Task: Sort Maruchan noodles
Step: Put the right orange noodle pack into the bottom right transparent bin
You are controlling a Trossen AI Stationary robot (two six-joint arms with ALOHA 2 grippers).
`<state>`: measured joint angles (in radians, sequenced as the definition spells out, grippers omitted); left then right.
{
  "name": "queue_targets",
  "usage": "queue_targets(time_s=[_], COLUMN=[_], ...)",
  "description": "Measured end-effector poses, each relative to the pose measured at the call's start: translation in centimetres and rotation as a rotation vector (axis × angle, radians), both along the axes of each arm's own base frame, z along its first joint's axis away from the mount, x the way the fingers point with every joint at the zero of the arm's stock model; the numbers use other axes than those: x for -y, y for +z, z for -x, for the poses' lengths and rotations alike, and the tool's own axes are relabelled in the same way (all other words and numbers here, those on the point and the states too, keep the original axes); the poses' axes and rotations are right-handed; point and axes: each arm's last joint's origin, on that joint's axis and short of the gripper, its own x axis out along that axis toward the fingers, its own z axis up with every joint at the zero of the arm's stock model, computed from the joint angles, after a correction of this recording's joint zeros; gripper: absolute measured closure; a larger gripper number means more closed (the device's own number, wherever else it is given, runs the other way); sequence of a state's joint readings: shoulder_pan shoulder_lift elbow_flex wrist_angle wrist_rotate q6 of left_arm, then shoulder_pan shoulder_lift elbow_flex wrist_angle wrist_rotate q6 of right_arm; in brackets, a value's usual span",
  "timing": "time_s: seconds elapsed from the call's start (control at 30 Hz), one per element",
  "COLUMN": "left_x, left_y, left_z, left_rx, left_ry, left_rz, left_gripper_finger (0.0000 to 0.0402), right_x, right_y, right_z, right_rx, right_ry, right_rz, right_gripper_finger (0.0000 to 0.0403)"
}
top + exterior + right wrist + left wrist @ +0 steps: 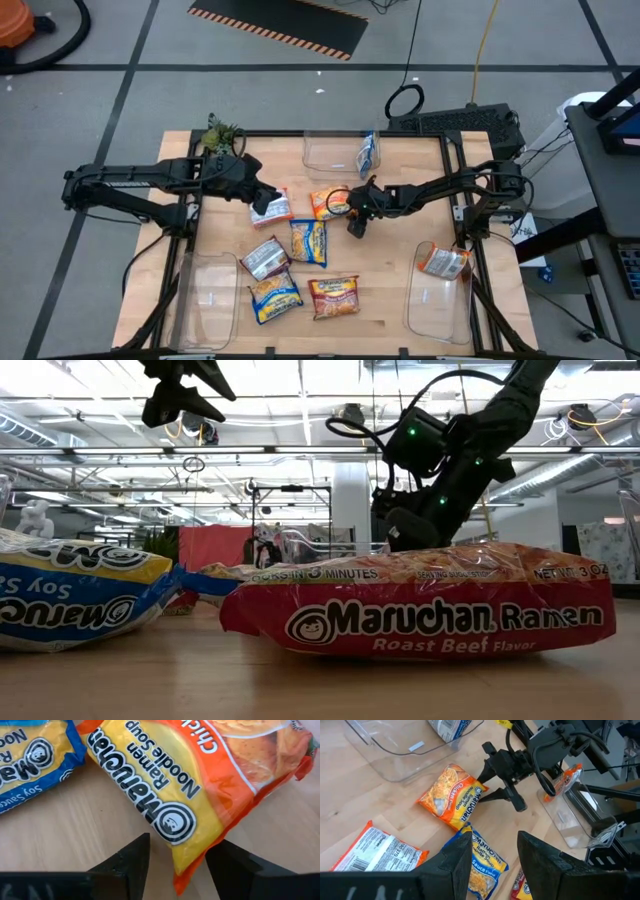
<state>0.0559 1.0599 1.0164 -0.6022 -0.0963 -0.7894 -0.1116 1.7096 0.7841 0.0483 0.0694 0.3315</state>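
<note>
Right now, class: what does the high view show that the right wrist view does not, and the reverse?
Only the high view: the left gripper over a white packet, three clear bins, and a red packet.
Only the right wrist view: "Ramen Noodle Soup" on the orange packet and its corner between the right gripper's fingers.
Both: that orange packet and the blue packet beside it.

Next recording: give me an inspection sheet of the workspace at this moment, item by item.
Surface: wooden table, three clear bins at its edges.
Job's things: six noodle packets loose mid-table; one blue packet in the far bin, one orange packet in the right bin.
Clutter: small plant at a table corner.
Hands: right hand open, astride a corner of the chicken packet; left hand open, empty, above the packets.
Cables: yellow cable and black loop on the floor.
Surroundings: striped mat.
</note>
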Motion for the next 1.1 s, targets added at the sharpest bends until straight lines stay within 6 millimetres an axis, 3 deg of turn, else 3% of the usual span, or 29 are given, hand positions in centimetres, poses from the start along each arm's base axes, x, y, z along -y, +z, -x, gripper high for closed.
queue_targets(time_s=[0.63,0.83,1.1], left_x=[0.5,0.4,0.3], left_y=[0.0,0.0,0.1], left_z=[0.0,0.0,0.0], left_rx=[0.007,0.008,0.02], left_ry=[0.023,0.039,0.093], left_rz=[0.037,0.04,0.033], left_gripper_finger=[0.0241,0.0241,0.024], right_x=[0.0,-0.3,-1.2], right_y=[0.0,0.6,3.9], right_z=[-0.1,0.0,0.3], right_rx=[0.023,0.043,0.163], right_ry=[-0.038,-0.026,0.003], right_rz=[-0.02,-0.041,-0.045], right_gripper_finger=[0.0393,0.0399,0.0402])
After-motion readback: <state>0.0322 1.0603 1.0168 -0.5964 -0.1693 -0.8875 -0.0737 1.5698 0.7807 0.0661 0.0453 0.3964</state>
